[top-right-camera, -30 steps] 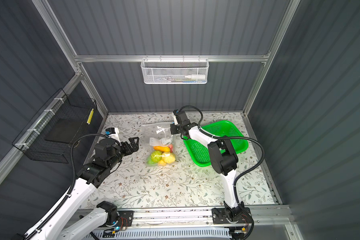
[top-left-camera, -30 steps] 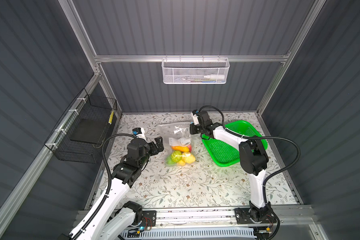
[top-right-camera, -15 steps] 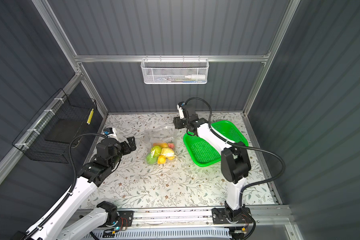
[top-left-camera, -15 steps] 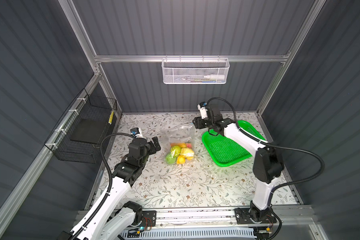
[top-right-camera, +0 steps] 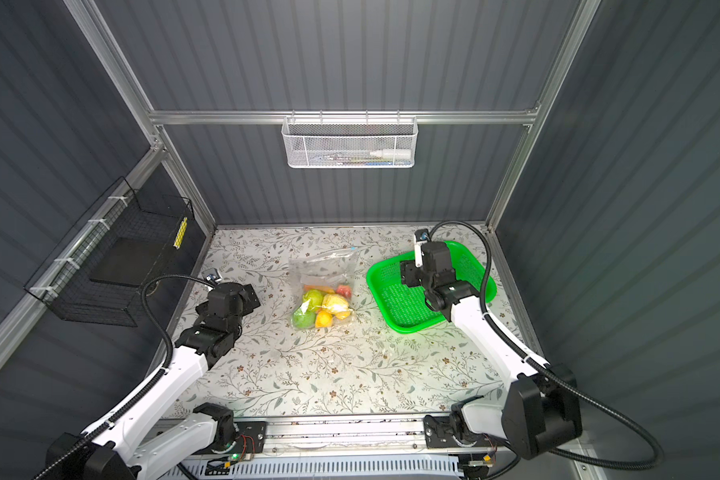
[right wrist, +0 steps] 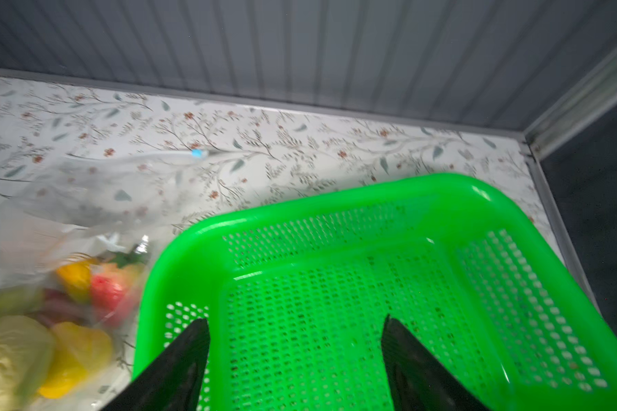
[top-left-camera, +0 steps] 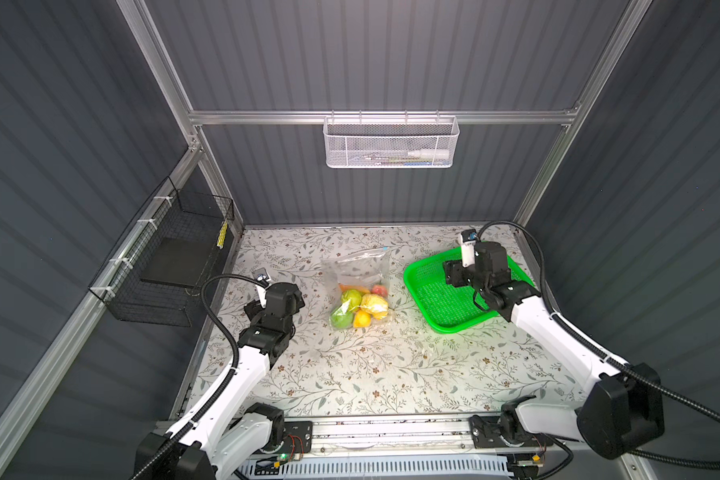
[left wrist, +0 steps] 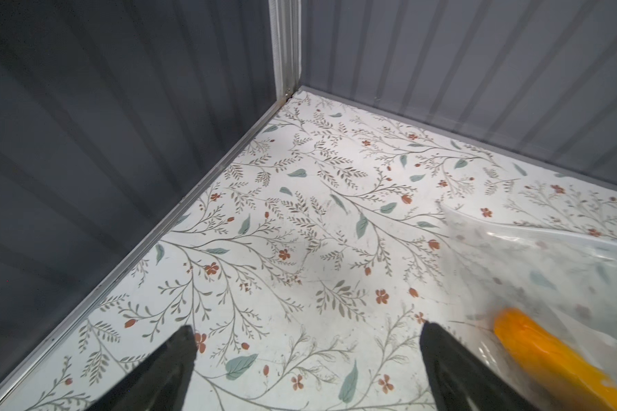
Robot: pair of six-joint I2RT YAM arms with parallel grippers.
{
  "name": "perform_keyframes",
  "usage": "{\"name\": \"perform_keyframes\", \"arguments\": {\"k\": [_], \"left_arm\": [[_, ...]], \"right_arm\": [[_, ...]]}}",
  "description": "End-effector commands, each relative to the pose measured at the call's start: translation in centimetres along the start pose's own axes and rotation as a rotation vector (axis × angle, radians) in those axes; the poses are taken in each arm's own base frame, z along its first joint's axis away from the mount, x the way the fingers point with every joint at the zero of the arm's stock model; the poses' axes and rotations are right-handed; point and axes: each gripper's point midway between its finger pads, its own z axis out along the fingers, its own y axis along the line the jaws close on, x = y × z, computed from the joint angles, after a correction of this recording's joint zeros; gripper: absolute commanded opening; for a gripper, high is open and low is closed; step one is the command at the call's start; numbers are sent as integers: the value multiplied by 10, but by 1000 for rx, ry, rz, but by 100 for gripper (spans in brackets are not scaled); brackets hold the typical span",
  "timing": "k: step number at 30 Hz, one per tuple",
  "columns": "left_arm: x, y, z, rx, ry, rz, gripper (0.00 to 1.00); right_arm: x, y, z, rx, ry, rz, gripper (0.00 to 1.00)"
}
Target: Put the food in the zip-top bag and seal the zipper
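The clear, crinkly bag lies flat on the floral worktop, just beside the green perforated basket. The food, rounded yellow, green, orange and red pieces, some bumpy, sits bunched inside it, level with the basket's middle. The zipper's pale-blue slider rests at the bag corner nearest the basket's back rim. The strip looks closed, though blur leaves that unsure. The right tool hangs over the basket's mesh floor, its 2 tapered black fingers well apart and empty. The left tool, across the bag from the basket, gapes wide and grips nothing.
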Motion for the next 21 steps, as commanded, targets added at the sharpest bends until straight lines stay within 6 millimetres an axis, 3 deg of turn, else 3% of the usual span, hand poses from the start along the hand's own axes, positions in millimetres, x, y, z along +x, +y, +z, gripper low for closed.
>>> {"name": "perform_keyframes", "arguments": {"k": [1, 6, 9, 15, 21], "left_arm": [[-1, 14, 7, -94, -57, -49, 100], [14, 24, 21, -176, -86, 11, 100], [16, 23, 27, -191, -86, 59, 100], [18, 28, 38, -223, -118, 80, 100], [32, 39, 54, -269, -90, 105, 100]], "right_arm": [[24, -27, 8, 78, -8, 21, 82], [68, -55, 24, 151, 72, 31, 86], [83, -66, 30, 182, 90, 19, 88], [95, -81, 44, 191, 64, 40, 91], [84, -80, 51, 174, -4, 23, 94]]}}
